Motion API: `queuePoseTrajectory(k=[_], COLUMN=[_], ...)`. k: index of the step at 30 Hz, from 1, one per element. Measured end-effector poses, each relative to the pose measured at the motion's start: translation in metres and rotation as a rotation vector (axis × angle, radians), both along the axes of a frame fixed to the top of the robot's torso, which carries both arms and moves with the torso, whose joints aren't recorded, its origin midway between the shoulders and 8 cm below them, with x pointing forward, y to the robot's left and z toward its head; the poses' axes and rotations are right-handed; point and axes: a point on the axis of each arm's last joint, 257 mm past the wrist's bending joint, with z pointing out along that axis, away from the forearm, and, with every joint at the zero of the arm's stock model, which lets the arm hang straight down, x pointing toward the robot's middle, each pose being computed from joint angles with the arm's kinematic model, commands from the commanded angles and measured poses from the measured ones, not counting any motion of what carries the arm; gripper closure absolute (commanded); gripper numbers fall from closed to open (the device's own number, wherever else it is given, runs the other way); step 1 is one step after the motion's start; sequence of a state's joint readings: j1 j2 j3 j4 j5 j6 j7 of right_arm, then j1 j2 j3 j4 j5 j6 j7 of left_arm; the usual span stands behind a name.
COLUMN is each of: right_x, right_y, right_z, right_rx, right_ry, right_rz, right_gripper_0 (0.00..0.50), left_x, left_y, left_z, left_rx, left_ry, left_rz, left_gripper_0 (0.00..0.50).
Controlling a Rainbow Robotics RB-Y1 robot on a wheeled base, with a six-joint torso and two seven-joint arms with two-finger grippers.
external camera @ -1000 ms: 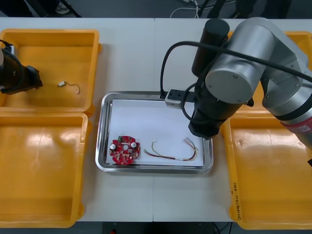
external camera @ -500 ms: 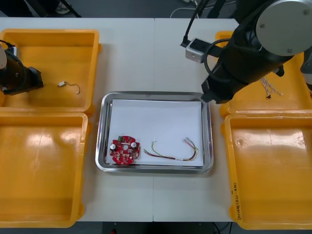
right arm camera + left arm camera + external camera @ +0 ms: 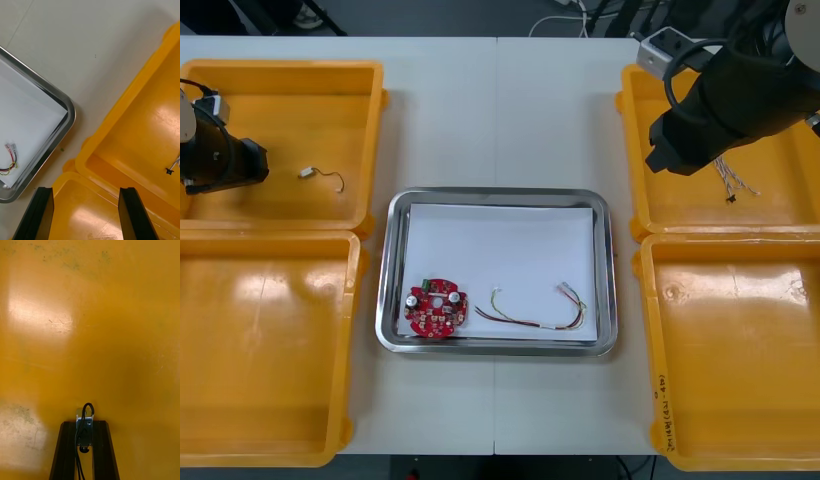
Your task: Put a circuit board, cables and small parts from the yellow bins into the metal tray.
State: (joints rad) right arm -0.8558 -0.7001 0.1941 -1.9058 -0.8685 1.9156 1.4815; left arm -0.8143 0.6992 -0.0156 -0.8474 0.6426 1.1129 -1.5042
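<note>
Between my left gripper's (image 3: pixel 84 425) fingers, shut on it, sits a small metal part with a black cable (image 3: pixel 84 420), low over the floor of the far left yellow bin (image 3: pixel 280 80). My left arm (image 3: pixel 220 160) reaches into that bin's left side. My right gripper (image 3: pixel 86 213) stands open and holds nothing, above the left side of the far right yellow bin (image 3: pixel 650 215). The metal tray (image 3: pixel 498 198) holds a round red circuit board (image 3: pixel 436 308) and a red and yellow cable (image 3: pixel 535 310). The tray's corner (image 3: pixel 56 123) lies beside my right fingers.
A small cable (image 3: pixel 325 177) lies in the far left bin. A bundle of cables (image 3: pixel 735 178) lies in the far right bin, one end (image 3: pixel 170 170) near my right fingers. Two near yellow bins (image 3: pixel 265 350) (image 3: pixel 735 360) flank the tray.
My right arm has swung from over the tray's far right corner away to the far right bin. The left arm has stayed in place in the far left bin.
</note>
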Motion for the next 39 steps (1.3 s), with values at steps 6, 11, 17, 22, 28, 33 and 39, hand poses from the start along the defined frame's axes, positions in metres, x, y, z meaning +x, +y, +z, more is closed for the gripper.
queuePoseTrajectory(k=[6,11,17,22,28,33,39], right_x=[0.015,0.027,0.036,0.045,0.05,0.051,0.056], right_y=[-0.032,-0.062,-0.088,-0.108,-0.129,-0.143,-0.149], right_z=[0.004,0.001,0.0,0.0,-0.001,-0.005,-0.012], right_rx=[0.102,0.153,0.139,0.133,0.162,0.15,0.158], right_ry=[0.035,0.072,0.057,0.064,0.093,0.101,0.132], right_rz=[-0.195,-0.306,-0.396,-0.471,-0.553,-0.577,-0.587], right_gripper_0=[0.0,0.0,0.0,0.0,0.0,0.0,0.0], left_x=[-0.004,-0.019,-0.029,-0.04,-0.053,-0.063,-0.074], left_y=[-0.001,-0.001,0.008,0.003,-0.007,-0.019,-0.038], left_z=[-0.002,0.002,0.025,0.037,0.056,0.076,0.101], left_rx=[-0.006,-0.03,0.008,0.007,0.03,0.064,0.105], left_ry=[0.017,0.076,0.103,0.133,0.169,0.182,0.175], left_rz=[0.001,0.008,0.017,0.004,-0.024,-0.062,-0.114], left_gripper_0=[0.5,0.5,0.5,0.5,0.5,0.5,0.5])
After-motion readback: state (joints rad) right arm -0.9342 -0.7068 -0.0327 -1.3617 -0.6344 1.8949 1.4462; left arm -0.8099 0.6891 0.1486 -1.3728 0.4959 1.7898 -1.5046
